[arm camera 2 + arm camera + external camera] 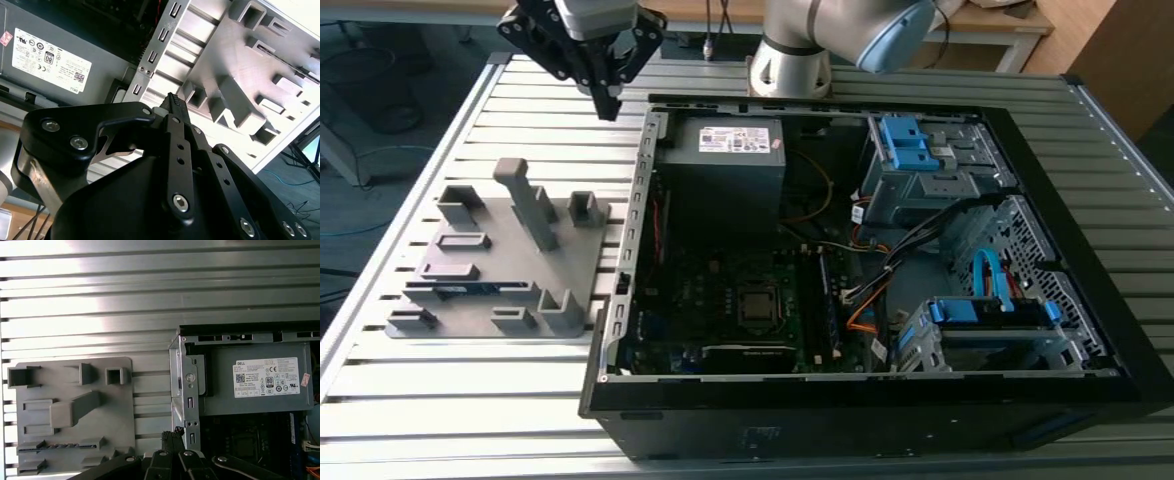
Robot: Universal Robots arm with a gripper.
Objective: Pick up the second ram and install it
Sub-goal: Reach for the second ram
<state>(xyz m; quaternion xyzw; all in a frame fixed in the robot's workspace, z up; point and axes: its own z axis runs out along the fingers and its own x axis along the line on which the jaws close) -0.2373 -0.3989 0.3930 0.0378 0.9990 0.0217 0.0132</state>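
The gripper (172,99) hangs closed and empty by the computer case's (854,425) far corner; we see the memory stick (462,289) in the grey fixture (487,262).

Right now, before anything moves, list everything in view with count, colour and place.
Slatted aluminium table: one, silver, under everything.
Grey plastic fixture plate: one, grey, exterior view's left of the case.
Thin dark memory stick: one, dark, in a fixture slot.
Open black computer case: one, black, on the table.
Boxy metal power supply: one, grey, inside the case.
Blue plastic drive brackets: two, blue, inside the case.
Robot arm: one, silver-blue, beyond the case.
End effector: one, black, shut, empty, over the table.
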